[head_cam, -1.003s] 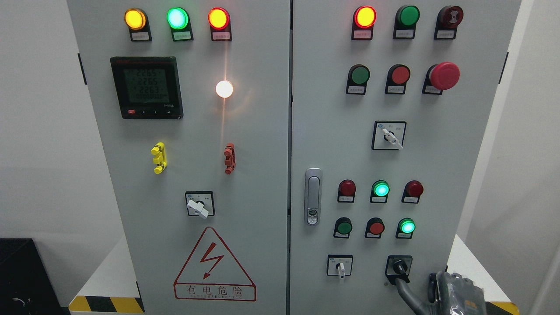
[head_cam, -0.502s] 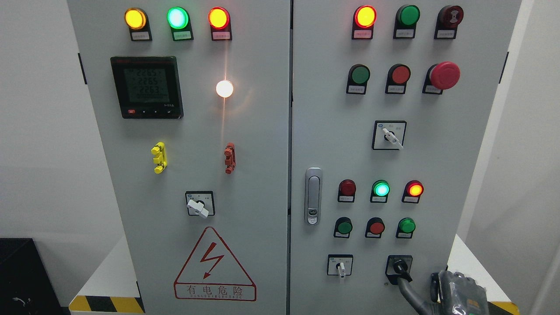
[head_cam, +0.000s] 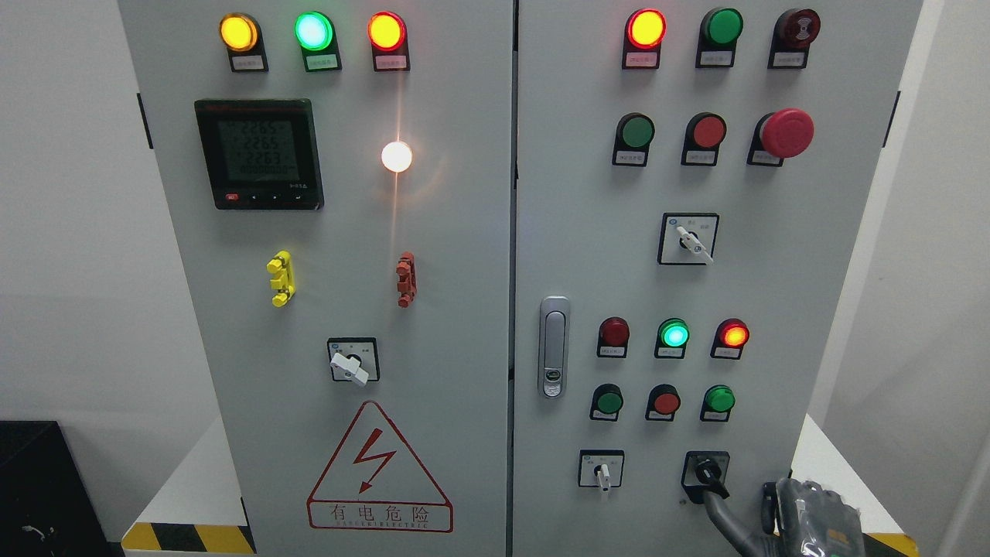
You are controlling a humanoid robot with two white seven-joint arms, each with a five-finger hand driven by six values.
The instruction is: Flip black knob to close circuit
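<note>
**Knob turned, red lamp lit, lower green lamp dark**

Since a second ago the black knob (head_cam: 708, 473) has swung so its pointer aims down and to the right instead of straight down; the red lamp (head_cam: 732, 335) up above it has come on, and the green button (head_cam: 719, 398) between them has gone dark. Over the last half second nothing has shifted.

The right robot hand (head_cam: 808, 517) sits at the bottom right corner of the head view, grey and partly cut off by the picture's edge. One dark finger (head_cam: 719, 514) stretches up and to the left from it, its tip touching the lower end of the black knob's pointer. Whether the other fingers are curled or spread cannot be told.

Left of the knob, on the same row, is a white selector switch (head_cam: 601, 470) pointing down. Higher up from the hand a lit green lamp (head_cam: 673, 335) sits just left of the red lamp. Further up is another white selector (head_cam: 690, 240), and above that a red mushroom button (head_cam: 786, 132). Well to the left of the hand, on the cabinet's other door, is a red lightning warning triangle (head_cam: 379, 468), with a digital meter (head_cam: 259, 153) far above it.
</note>
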